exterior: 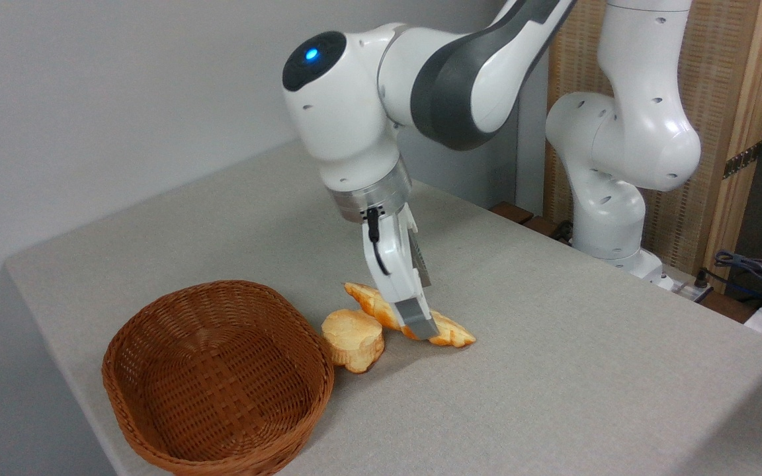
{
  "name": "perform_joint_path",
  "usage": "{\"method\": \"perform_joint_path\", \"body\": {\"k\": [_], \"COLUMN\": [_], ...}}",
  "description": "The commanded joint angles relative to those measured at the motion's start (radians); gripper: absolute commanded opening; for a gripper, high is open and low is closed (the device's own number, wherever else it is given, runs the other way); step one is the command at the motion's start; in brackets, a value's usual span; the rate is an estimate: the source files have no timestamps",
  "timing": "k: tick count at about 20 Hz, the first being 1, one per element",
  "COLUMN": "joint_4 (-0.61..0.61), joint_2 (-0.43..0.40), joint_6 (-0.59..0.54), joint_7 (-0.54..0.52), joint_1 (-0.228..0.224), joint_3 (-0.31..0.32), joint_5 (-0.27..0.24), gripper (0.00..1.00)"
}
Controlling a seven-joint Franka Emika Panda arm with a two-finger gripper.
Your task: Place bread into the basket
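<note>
Bread under pincer, seemingly straddled

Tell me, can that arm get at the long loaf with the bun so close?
Probably yes. Its gripper is already down at the loaf middle; the bun sits off to the left, clear of it.

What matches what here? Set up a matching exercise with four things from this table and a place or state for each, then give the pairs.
Things:
1. basket
2. long bread
3. round bun
4. claw

Places or states:
A. lowered over the middle of the long loaf
B. empty, near the left edge of the table
C. lying on the table behind the bun, ends sticking out past the claw
D. sitting right beside the basket's rim

Pairs: 1-B, 2-C, 3-D, 4-A
</note>
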Motion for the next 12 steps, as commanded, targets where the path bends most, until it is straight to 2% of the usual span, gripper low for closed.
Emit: {"method": "perform_joint_path", "body": {"k": [1, 3, 4, 5, 8, 9, 11, 12], "joint_4": [-0.004, -0.004, -0.004, -0.004, -0.004, -0.004, -0.004, -0.004], "joint_2": [0.023, 0.032, 0.034, 0.032, 0.031, 0.031, 0.031, 0.031], "joint_6": [0.059, 0.064, 0.064, 0.064, 0.064, 0.062, 0.062, 0.062], "joint_7": [-0.01, -0.021, -0.022, -0.024, -0.024, -0.024, -0.024, -0.024], "joint_1": [-0.031, -0.041, -0.043, -0.043, -0.042, -0.042, -0.042, -0.042], "joint_3": [0.006, 0.006, 0.005, 0.005, 0.006, 0.006, 0.006, 0.006], "joint_5": [0.014, 0.014, 0.014, 0.014, 0.014, 0.013, 0.013, 0.013], "gripper": [1.0, 0.98, 0.91, 0.69, 0.42, 0.39, 0.27, 0.27]}}
